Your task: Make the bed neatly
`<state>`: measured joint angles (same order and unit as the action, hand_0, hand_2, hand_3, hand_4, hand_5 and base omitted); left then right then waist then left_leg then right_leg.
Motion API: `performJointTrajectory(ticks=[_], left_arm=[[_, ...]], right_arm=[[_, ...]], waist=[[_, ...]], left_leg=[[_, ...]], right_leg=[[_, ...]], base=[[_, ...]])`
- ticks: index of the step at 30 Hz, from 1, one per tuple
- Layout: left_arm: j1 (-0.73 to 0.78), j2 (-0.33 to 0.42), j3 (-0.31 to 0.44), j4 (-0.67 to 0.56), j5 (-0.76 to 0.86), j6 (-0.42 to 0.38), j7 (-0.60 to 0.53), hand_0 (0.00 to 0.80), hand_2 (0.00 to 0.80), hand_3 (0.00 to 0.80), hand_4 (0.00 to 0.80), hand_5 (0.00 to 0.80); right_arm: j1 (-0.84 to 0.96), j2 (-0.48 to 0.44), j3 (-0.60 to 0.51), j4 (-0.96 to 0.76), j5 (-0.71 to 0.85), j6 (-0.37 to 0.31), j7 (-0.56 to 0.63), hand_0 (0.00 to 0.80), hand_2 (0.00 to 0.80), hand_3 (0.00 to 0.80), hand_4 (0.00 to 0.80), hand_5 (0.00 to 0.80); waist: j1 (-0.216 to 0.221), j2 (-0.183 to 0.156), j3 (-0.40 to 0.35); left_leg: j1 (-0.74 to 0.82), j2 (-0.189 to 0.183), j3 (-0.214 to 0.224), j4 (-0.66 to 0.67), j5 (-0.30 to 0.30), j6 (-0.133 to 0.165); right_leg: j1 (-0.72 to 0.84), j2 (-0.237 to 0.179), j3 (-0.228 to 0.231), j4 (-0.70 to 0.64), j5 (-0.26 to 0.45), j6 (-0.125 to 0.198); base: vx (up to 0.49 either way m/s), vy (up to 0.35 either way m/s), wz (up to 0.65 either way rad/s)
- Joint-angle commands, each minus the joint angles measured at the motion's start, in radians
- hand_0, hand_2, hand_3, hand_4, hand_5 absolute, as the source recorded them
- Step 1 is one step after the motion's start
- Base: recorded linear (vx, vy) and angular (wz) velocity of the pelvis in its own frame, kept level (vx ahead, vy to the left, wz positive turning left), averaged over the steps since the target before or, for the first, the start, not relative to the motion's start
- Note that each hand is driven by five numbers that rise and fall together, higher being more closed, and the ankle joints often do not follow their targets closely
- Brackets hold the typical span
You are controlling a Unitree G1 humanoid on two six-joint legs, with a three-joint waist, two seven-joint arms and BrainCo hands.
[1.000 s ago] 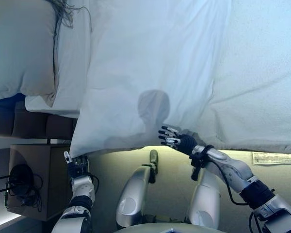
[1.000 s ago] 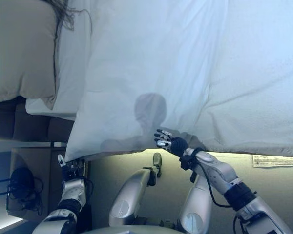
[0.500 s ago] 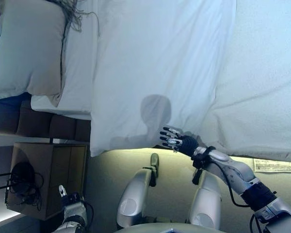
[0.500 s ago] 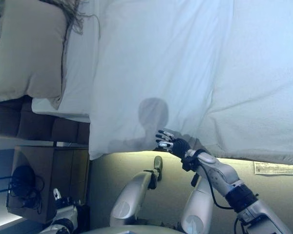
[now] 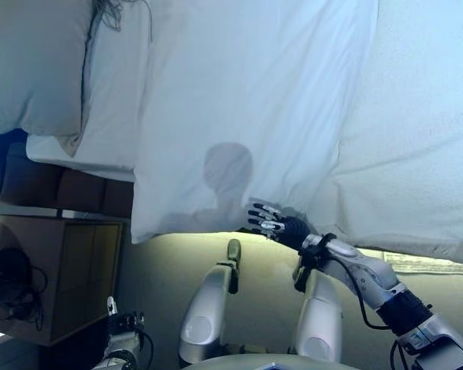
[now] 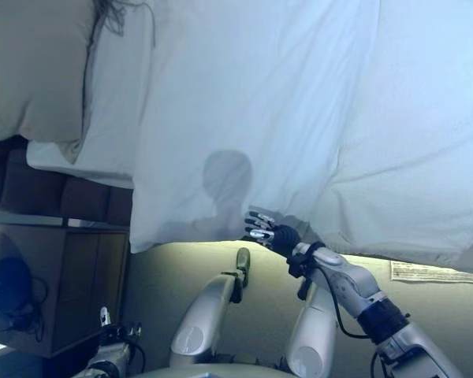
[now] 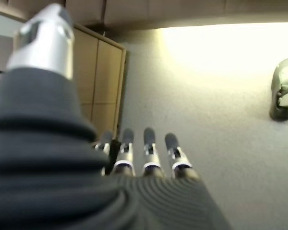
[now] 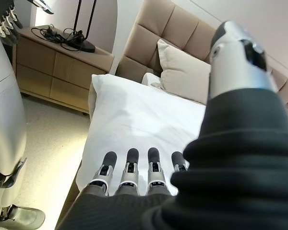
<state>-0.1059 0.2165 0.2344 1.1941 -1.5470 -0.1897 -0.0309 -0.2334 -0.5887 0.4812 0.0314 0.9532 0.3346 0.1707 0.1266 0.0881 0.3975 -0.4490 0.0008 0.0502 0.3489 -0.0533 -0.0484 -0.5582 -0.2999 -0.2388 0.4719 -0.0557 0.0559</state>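
A white duvet (image 5: 247, 100) covers the bed, and its near edge hangs over the bed's side. A beige pillow (image 5: 31, 62) lies at the head end on the left, with a white pillow (image 5: 108, 100) beside it under the duvet's edge. My right hand (image 5: 274, 223) is open with straight fingers at the duvet's near edge; its wrist view (image 8: 134, 172) shows it holding nothing. My left hand (image 5: 125, 327) hangs low beside the nightstand, open and empty, its fingers (image 7: 144, 153) pointing at the carpet.
A wooden nightstand (image 5: 54, 277) with a black lamp base and cables (image 5: 11, 270) stands at the left by the padded headboard (image 5: 62, 189). A paper sheet (image 5: 440, 262) lies on the carpet under the bed's right side.
My left hand has drawn back from the duvet's left corner towards my body, only slightly lower. The right hand stays at the duvet's edge. The camera has shifted a little.
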Motion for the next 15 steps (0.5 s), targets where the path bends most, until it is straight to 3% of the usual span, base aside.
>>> performJointTrajectory(ticks=[1, 4, 8, 15], left_arm=[[-0.019, 0.081, -0.030, -0.097, 0.000, -0.139, -0.024, 0.000, 0.000, 0.000, 0.000, 0.000], [-0.019, 0.084, -0.074, -0.283, 0.043, -0.231, -0.023, 0.000, 0.000, 0.000, 0.000, 0.000], [-0.004, 0.109, -0.113, -0.472, 0.156, -0.280, -0.021, 0.000, 0.000, 0.000, 0.000, 0.000], [0.067, 0.114, -0.133, -0.667, 0.387, -0.249, -0.052, 0.000, 0.000, 0.000, 0.000, 0.000]], right_arm=[[-0.014, 0.064, -0.005, -0.089, -0.001, -0.081, 0.016, 0.000, 0.000, 0.000, 0.000, 0.000], [0.002, 0.092, -0.012, -0.069, -0.043, -0.161, 0.010, 0.000, 0.000, 0.000, 0.000, 0.000], [0.056, 0.123, -0.047, -0.059, -0.074, -0.248, 0.020, 0.000, 0.000, 0.000, 0.000, 0.000], [0.197, 0.208, -0.126, 0.010, -0.134, -0.360, 0.031, 0.000, 0.000, 0.000, 0.000, 0.000]], waist=[[0.019, -0.031, -0.019], [0.030, -0.045, -0.021], [0.044, -0.064, -0.031], [0.044, -0.085, -0.084]], left_leg=[[-0.015, -0.012, -0.057, -0.022, 0.123, -0.021], [0.011, -0.008, -0.069, -0.042, 0.117, -0.017], [0.061, -0.003, -0.078, -0.080, 0.115, -0.012], [0.174, 0.025, -0.059, -0.181, 0.121, -0.005]], right_leg=[[0.083, -0.065, 0.042, -0.085, 0.135, 0.117], [0.119, -0.052, 0.037, -0.128, 0.151, 0.123], [0.181, -0.046, 0.032, -0.185, 0.172, 0.130], [0.293, -0.027, 0.023, -0.289, 0.200, 0.138]], base=[[0.015, -0.112, 0.01], [0.001, -0.154, 0.01], [0.029, -0.153, -0.04], [0.077, -0.118, -0.06]])
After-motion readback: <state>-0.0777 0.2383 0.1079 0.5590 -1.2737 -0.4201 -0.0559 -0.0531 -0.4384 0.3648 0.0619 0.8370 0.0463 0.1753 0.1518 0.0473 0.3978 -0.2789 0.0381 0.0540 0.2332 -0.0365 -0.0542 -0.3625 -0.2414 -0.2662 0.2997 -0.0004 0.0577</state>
